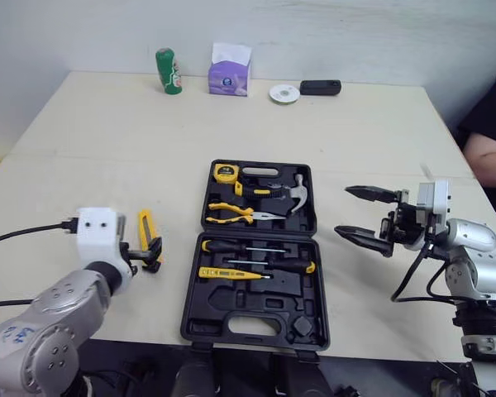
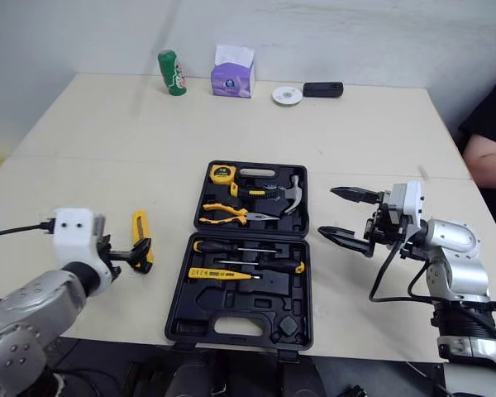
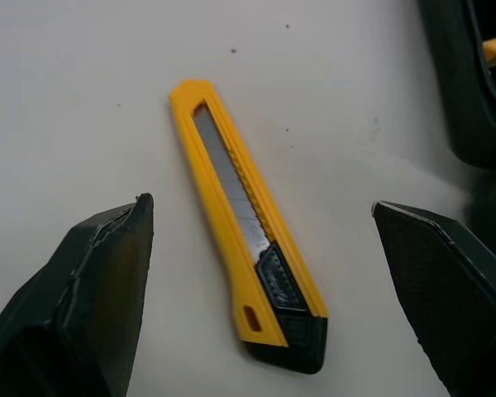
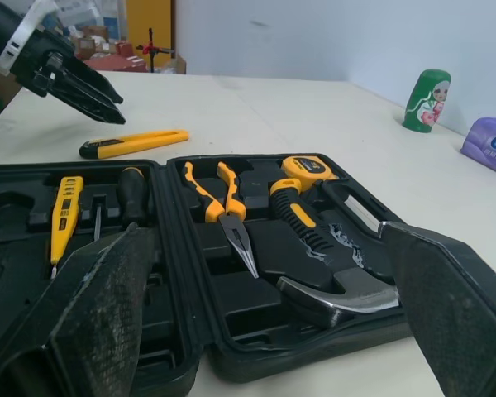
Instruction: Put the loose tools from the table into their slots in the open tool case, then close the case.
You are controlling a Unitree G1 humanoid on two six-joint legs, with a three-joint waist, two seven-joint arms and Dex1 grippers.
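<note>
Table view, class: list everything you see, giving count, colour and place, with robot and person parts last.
table: 1, beige, under everything
tool case: 1, black, open, table middle
tape measure: 1, yellow, case's far half
hammer: 1, black-yellow handle, far half
pliers: 1, yellow handles, far half
screwdrivers: 2, black handles, near half
tester: 1, yellow, near half
utility knife: 1, yellow, on table left of case
figurine: 1, green, table's far edge
tissue box: 1, purple, beside figurine
disc: 1, white, far edge
device: 1, black, beside disc
person's arm: 1, black sleeve, right edge
left gripper: 1, black, open, over knife
right gripper: 1, black, open, right of case
</note>
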